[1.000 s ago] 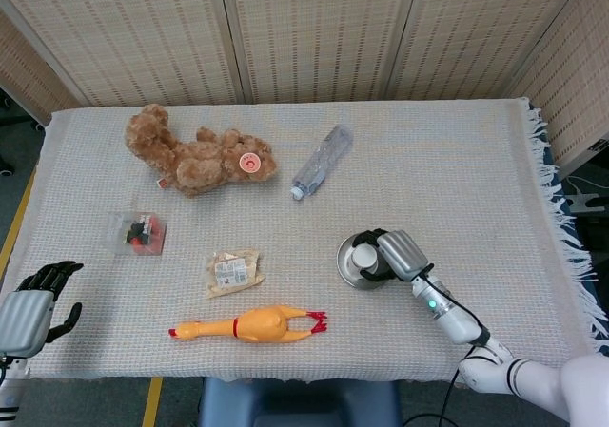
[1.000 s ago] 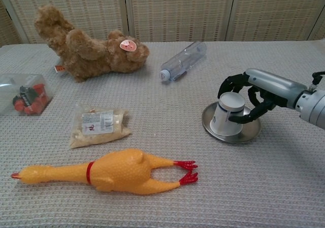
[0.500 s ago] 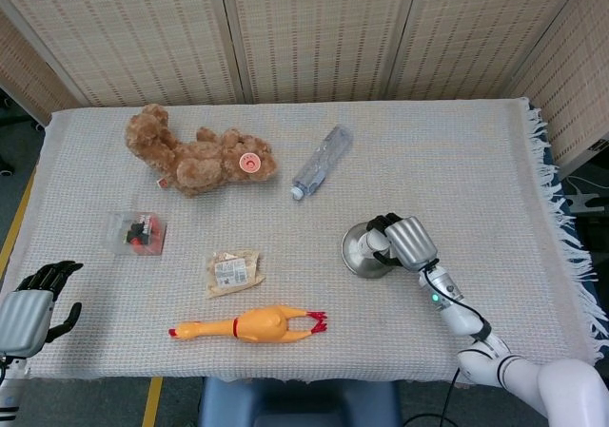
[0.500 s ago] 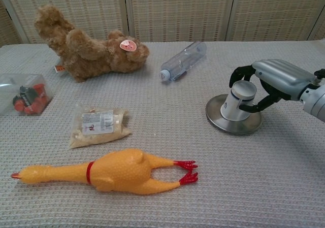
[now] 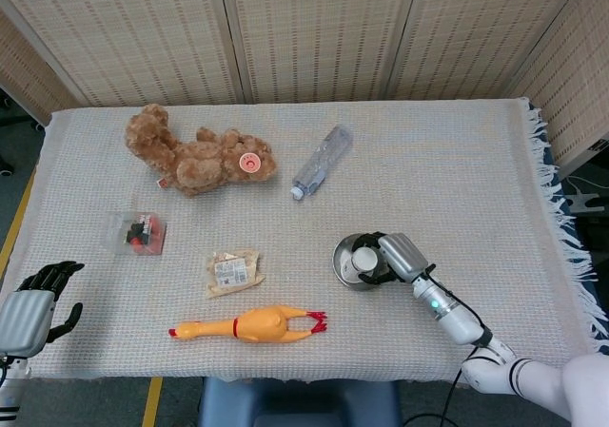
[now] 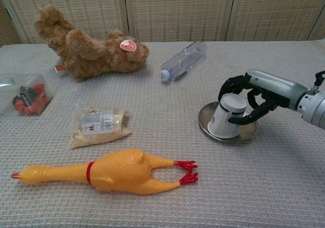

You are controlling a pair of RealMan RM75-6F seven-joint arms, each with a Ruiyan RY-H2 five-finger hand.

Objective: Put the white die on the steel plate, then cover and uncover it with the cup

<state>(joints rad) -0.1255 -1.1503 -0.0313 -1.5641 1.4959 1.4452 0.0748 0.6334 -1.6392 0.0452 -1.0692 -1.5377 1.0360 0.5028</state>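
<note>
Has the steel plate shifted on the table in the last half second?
Yes. In the chest view the plate has slid left and nearer, towards the rubber chicken, with the cup tilted in the right hand.

Light was bright, even and diffuse from overhead; shadows stayed faint (softest under the steel plate); both views were sharp.

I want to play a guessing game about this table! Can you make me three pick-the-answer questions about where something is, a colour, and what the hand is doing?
1. Where is the white paper cup?
A. On the round steel plate
B. Beside the brown teddy bear
C. On the floor

2. What colour is the rubber chicken?
A. Green
B. Yellow
C. Blue

3. What is the right hand doing?
A. Resting empty
B. Pointing at the ceiling
C. Gripping the cup

Answers: 1 A, it sits tilted on the plate. 2 B, yellow body with red feet. 3 C, fingers wrap the cup.
</note>
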